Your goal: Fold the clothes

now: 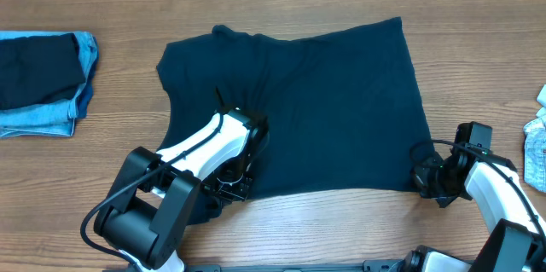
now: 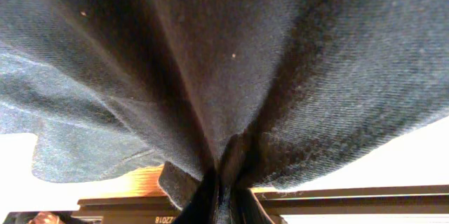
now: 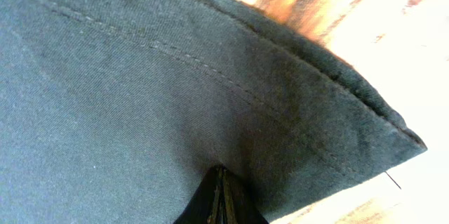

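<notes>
So far, a folded pile [image 1: 43, 84] sits at the table's [image 1: 341, 229] left edge, and loose denim [image 1: 536, 148] waits at the right edge. The shirt [image 1: 307, 110] lies spread mid-table, not yet folded. The left tool [image 1: 229, 188] is clenched on its near hem and the right tool [image 1: 422, 176] rests shut on top of its near right corner, seemingly getting ready for the first fold.

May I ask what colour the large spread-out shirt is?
Plain dark navy cloth shirt; clearest in the overhead view.
</notes>
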`<move>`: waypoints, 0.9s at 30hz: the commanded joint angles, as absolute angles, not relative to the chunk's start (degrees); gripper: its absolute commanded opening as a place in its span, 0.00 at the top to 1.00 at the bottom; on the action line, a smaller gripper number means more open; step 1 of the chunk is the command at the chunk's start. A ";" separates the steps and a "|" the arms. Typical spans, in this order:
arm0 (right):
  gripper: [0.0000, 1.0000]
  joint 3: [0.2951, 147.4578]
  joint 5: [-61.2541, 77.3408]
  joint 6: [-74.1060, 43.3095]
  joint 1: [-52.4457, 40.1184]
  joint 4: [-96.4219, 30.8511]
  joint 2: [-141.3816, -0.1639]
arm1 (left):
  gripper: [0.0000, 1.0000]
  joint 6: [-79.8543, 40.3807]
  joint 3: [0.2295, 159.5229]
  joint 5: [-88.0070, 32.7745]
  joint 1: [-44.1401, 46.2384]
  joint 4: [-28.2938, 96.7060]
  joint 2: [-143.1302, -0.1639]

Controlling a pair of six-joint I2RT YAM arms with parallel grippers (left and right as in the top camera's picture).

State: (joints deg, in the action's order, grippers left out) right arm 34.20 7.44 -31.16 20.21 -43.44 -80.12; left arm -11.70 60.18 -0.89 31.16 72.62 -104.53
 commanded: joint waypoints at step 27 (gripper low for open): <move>0.45 44.49 5.39 -28.53 20.32 -50.13 -77.78 | 0.74 -12.49 59.72 0.43 31.42 72.77 -105.43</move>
State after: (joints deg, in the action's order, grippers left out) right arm 43.35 3.66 -28.56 20.23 -49.12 -78.78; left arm -12.08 60.12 -0.25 31.16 72.66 -104.53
